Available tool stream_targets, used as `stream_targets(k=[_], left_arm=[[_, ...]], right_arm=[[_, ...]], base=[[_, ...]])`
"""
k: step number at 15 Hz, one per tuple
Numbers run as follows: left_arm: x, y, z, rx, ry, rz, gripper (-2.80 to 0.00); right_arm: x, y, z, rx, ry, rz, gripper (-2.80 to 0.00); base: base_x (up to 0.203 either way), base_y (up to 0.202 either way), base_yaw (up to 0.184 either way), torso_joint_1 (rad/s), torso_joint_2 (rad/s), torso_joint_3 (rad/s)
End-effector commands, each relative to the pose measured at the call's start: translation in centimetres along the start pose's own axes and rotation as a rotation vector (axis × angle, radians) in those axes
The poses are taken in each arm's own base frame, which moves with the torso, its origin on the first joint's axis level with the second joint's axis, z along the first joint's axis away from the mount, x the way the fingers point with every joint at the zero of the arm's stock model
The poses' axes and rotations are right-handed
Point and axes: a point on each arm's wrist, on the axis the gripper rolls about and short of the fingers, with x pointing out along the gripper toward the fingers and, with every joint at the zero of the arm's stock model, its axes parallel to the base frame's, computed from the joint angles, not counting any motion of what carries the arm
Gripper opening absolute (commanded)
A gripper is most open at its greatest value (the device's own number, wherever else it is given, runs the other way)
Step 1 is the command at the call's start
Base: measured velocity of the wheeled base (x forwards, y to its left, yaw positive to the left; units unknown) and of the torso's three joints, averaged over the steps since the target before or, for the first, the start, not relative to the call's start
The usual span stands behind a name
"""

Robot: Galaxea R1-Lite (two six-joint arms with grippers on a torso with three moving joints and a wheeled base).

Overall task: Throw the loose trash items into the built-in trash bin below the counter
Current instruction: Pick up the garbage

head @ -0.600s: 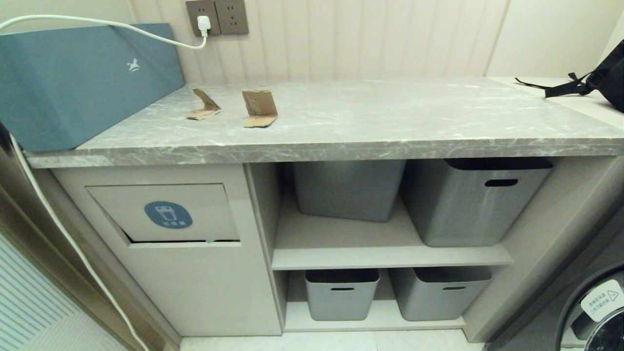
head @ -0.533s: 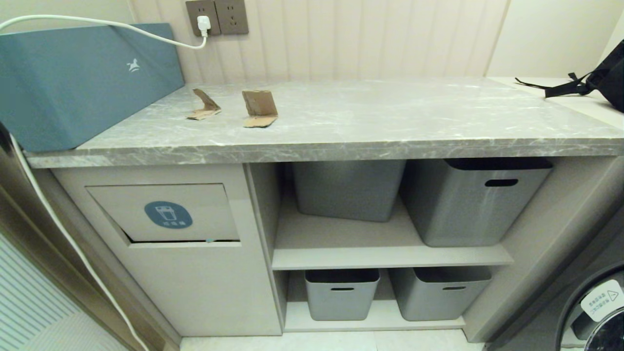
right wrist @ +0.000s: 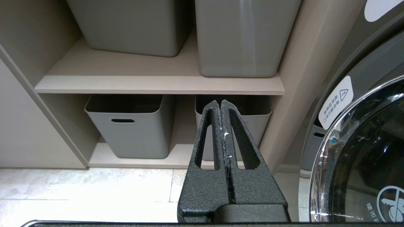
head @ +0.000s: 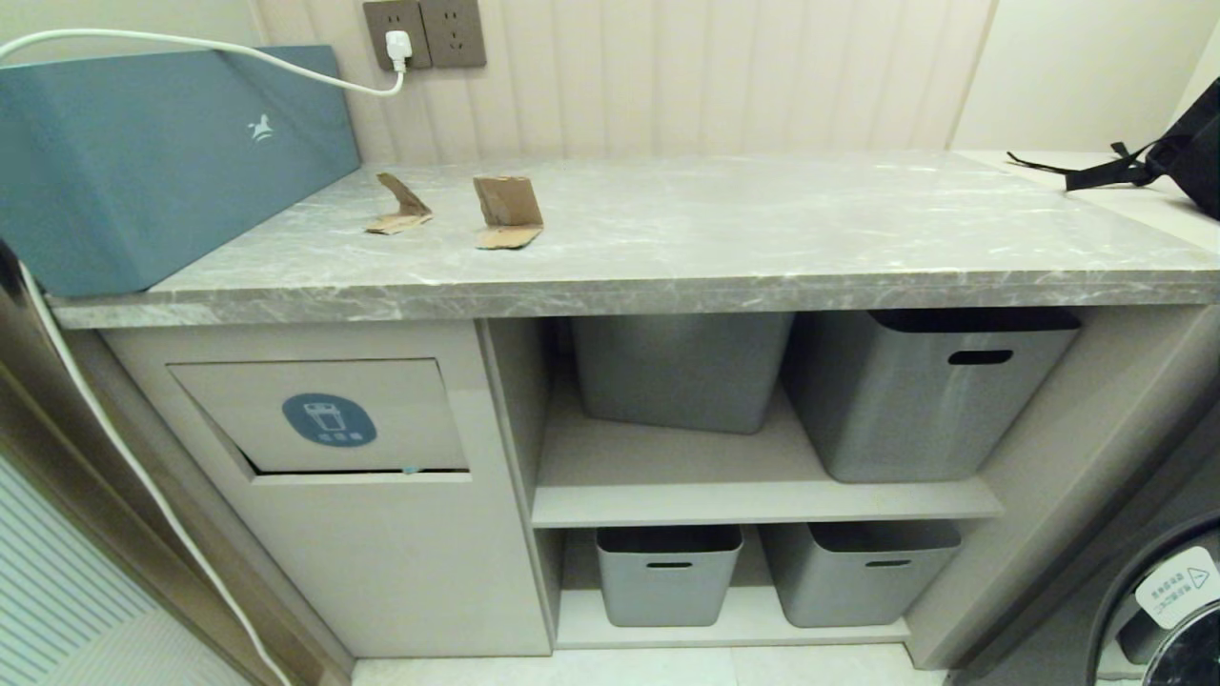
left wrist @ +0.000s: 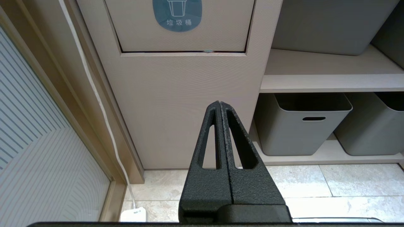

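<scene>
Head high; wrists low, cabinet-facing.

left end effector [left wrist: 220, 104]: fingers pressed together, empty | right end effector [right wrist: 220, 102]: fingers together, empty

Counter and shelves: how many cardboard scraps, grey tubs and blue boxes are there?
Cardboard scraps: 2
Grey tubs: 4
Blue box: 1
Total: 7

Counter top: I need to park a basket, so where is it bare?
The counter is bare from the squarish cardboard scrap rightward to the white ledge with the black bag. Its left end is crowded: teal-blue box, curled cardboard scrap.
</scene>
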Motion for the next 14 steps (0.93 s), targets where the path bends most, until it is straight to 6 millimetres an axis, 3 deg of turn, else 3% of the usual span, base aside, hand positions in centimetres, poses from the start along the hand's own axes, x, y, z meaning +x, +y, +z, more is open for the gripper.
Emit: stream_targets(k=[1, 5, 14], left_arm=[[-0.01, 0.0, 0.0, 0.0, -0.002, 0.0, -2.8], [-0.01, 0.0, 0.0, 0.0, -0.002, 0.0, -2.8], [-0.01, 0.0, 0.0, 0.001, -0.002, 0.0, -2.8]], right_arm=[[-0.01, 0.0, 0.0, -0.004, -0.002, 0.001, -2.8], [0.0, 0.0, -0.04, 0.001, 0.0, 0.0, -2.8], [-0.01, 0.0, -0.02, 0.001, -0.001, 0.0, -2.8]], base=[[0.0, 0.0, 0.0, 0.0, 0.0, 0.0], [0.0, 0.0, 0.0, 0.101, -0.27, -0.166], [0.0, 0.0, 0.0, 0.2, -0.47, -0.273]])
